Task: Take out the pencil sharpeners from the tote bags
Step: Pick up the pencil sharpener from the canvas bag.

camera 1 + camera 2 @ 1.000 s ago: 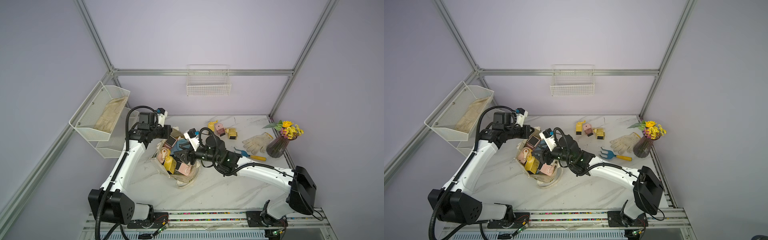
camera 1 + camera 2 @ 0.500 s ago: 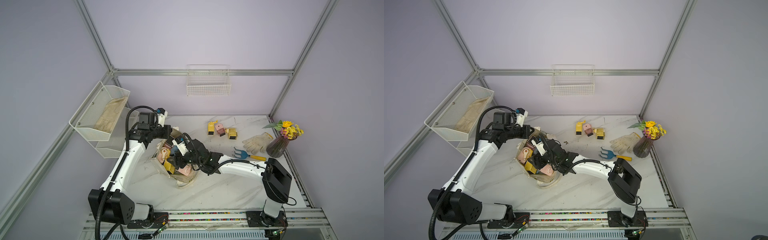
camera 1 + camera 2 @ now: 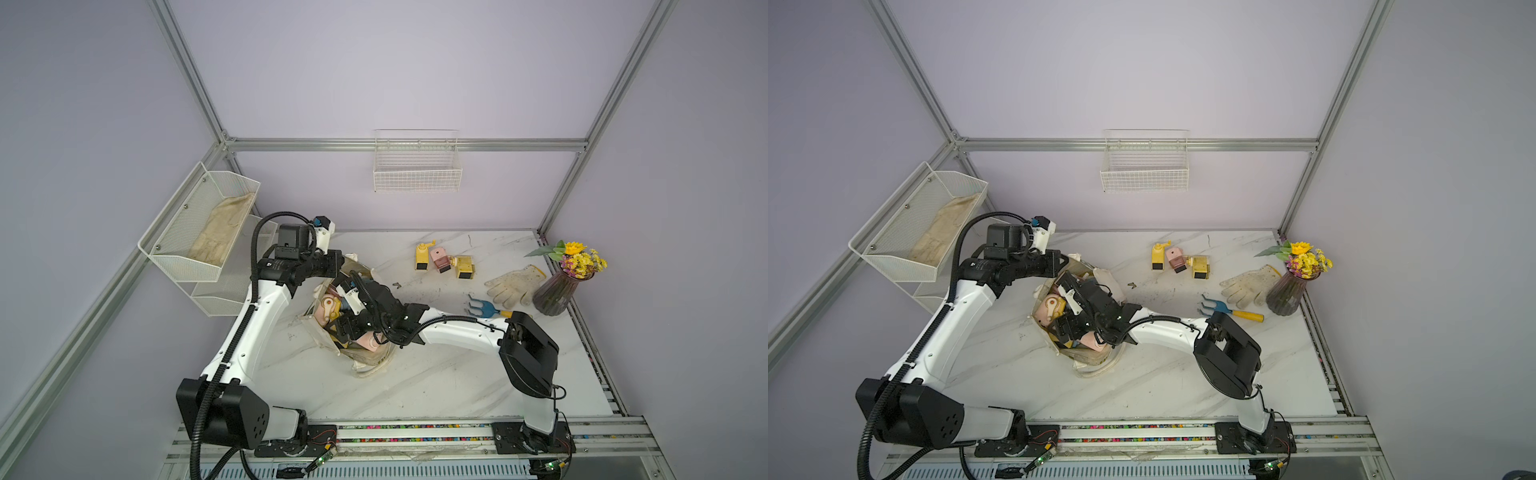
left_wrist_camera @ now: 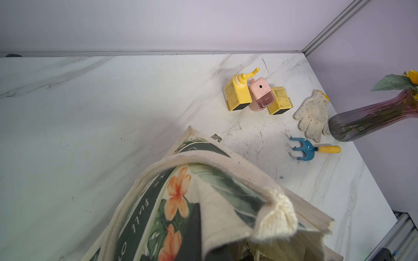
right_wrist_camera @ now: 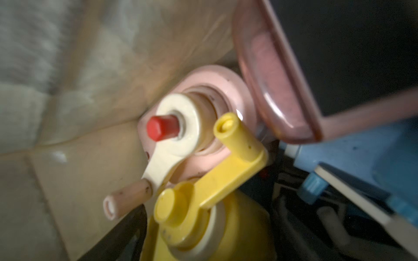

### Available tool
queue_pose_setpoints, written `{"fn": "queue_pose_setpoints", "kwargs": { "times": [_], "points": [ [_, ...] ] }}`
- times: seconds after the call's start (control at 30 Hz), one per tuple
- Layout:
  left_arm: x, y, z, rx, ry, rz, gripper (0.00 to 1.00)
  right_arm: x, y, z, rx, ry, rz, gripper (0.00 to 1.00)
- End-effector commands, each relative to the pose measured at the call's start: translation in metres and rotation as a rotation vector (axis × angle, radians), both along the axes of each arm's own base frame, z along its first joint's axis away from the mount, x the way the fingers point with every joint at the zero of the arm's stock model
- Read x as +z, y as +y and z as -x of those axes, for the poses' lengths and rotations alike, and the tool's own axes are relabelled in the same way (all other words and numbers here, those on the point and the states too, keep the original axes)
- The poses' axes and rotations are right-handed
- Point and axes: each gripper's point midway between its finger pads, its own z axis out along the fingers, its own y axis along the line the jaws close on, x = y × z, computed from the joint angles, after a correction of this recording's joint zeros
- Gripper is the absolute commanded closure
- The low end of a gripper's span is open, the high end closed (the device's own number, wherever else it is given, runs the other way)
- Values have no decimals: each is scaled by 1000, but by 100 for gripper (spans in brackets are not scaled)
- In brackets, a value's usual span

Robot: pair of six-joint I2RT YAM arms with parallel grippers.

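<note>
Pencil sharpeners (image 3: 443, 262): three on table (image 3: 415, 386); one tote bag (image 3: 361, 357).

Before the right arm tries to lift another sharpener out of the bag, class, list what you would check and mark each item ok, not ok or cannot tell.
1. Tote bag mouth held open: ok, the left gripper is shut on its rim.
2. Right gripper inside the bag: ok.
3. Right jaws open: cannot tell, they are hidden among the sharpeners.
4. A target in front of the wrist camera: ok, yellow sharpener and pink sharpener lie close together, cranks overlapping.
5. Drop spot free: ok, bare table beside the three sharpeners already out.
</note>
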Motion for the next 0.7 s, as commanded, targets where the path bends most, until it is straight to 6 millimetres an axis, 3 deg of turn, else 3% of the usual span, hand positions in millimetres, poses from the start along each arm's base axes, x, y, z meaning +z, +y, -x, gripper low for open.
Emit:
{"fn": "queue_pose_setpoints", "kwargs": {
  "times": [0.0, 0.13, 0.2, 0.33, 0.57, 0.67],
  "points": [
    [60, 2, -13, 2, -221, 12, 100, -17, 5, 3, -59, 41, 86, 13],
    [60, 2, -13, 1, -220, 12, 100, -51, -9, -9, -134, 7, 272, 13],
    [60, 2, -13, 0, -220, 12, 100, -50, -21, -18, -194, -34, 316, 13],
    [60, 2, -13, 1, -221, 10, 100, -38, -43, -30, -248, -99, 369, 13],
    [59, 2, -13, 2, -221, 5, 100, -3, -63, -42, -281, -138, 331, 13],
    [59, 2, -13, 2, -220, 4, 100, -2, -72, -44, -271, -161, 355, 14]
  ]
}}
